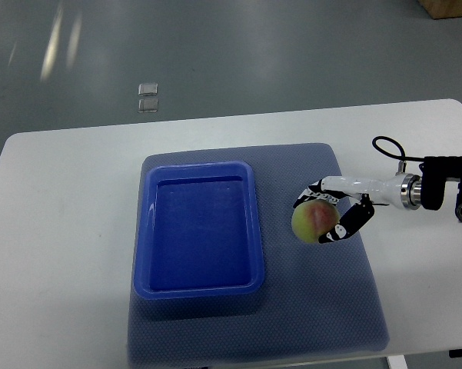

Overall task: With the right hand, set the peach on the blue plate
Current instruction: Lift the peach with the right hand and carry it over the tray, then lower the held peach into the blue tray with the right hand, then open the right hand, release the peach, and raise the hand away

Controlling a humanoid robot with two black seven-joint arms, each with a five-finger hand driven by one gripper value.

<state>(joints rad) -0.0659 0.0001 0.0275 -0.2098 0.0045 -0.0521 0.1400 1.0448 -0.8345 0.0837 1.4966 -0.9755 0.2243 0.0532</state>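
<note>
A white table (pixel 69 231) fills most of the view, with grey floor (pixel 254 54) beyond its far edge. On the table lies a grey-blue textured mat (pixel 346 307), and on the left part of that mat sits the blue plate (pixel 142 254), a deep rectangular tray with rounded corners and a raised rim, its inside bare. The right arm (pixel 434 192) reaches in from the right edge, a black and silver wrist section leading into a white forearm piece with a black cable looping above it. At its end the right robot hand (pixel 337 212) is closed around the peach (pixel 314 221), dark fingers (pixel 352 223) curling over its far and right sides. The peach, yellow-green with a pink blush, is just to the right of the blue plate's right rim, over the mat and apart from the plate. On the floor just beyond the table lie two small pale square objects (pixel 147 98).
</note>
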